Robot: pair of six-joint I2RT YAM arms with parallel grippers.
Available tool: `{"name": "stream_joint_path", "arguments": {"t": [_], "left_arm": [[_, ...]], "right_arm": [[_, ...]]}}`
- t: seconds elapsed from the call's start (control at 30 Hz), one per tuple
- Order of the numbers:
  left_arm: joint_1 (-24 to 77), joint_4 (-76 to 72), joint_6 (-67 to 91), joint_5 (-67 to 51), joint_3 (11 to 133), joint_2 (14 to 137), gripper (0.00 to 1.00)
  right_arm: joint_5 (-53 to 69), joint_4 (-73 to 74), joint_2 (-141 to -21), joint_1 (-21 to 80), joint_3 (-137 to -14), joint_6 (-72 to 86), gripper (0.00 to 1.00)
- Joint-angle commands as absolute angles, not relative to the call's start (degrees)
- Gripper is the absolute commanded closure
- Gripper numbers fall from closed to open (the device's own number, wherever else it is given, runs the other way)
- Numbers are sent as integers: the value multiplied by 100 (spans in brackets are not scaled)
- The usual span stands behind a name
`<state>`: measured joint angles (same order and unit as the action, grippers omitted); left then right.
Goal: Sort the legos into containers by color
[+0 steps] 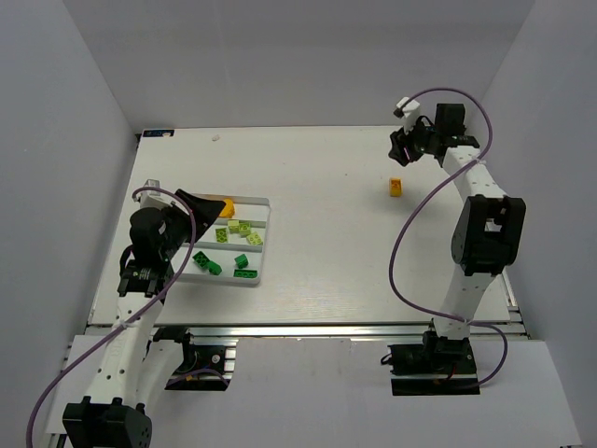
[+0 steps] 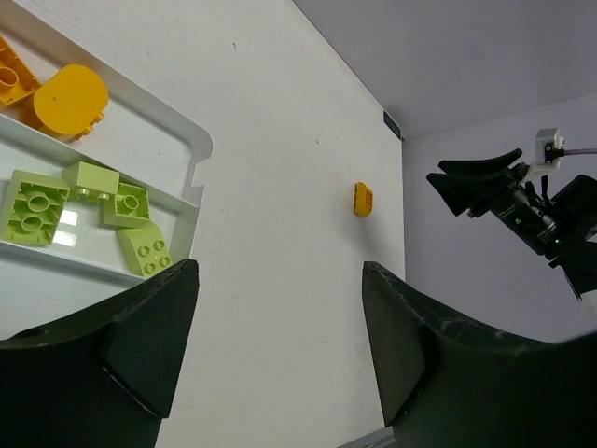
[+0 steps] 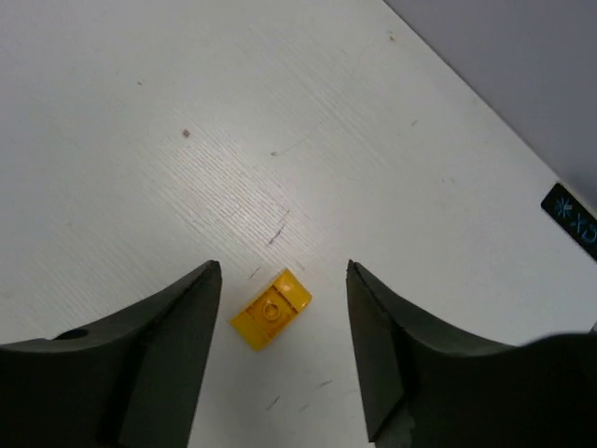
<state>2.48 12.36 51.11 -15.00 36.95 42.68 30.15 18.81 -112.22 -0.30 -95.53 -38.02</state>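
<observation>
The white three-compartment tray [image 1: 269,224] lies at the table's left. It holds orange pieces [image 1: 227,204] in the far compartment, lime bricks [image 1: 241,227] in the middle and dark green bricks [image 1: 207,264] in the near one. The left wrist view shows its rim [image 2: 201,149], a rounded orange piece [image 2: 65,98] and lime bricks [image 2: 37,205]. One orange brick [image 1: 396,187] lies alone on the table at the right, underside up [image 3: 270,308]. My right gripper [image 3: 284,265] is open above it, the brick well below its fingers. My left gripper [image 2: 280,271] is open and empty over the tray's left end [image 1: 201,213].
Grey walls enclose the table on three sides. A small dark label [image 1: 157,132] sits at the back left corner, and another [image 3: 571,217] shows near the right wall. An aluminium rail [image 1: 308,327] runs along the front edge.
</observation>
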Motion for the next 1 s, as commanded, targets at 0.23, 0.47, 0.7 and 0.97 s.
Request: {"name": "stream_joint_path", "arguments": {"t": [0.23,0.47,0.7,0.97], "left_arm": [[272,1230,5177,-1547,3472,3876,19],[272,1187,5159,-1608,3472,3929,20],[272,1380,5133,-1521,3525,3815,19],[272,1608,5150,-1406,3568,3656,20]], "right_arm": [[1012,2408,-10898,351,-9053,-1145,24],[27,2225,-11267,527,-8921,-502,24],[-764,2004,-11864,685,-9114,-317,24],[-624,1960,-12427,695,-9553,-264,32]]}}
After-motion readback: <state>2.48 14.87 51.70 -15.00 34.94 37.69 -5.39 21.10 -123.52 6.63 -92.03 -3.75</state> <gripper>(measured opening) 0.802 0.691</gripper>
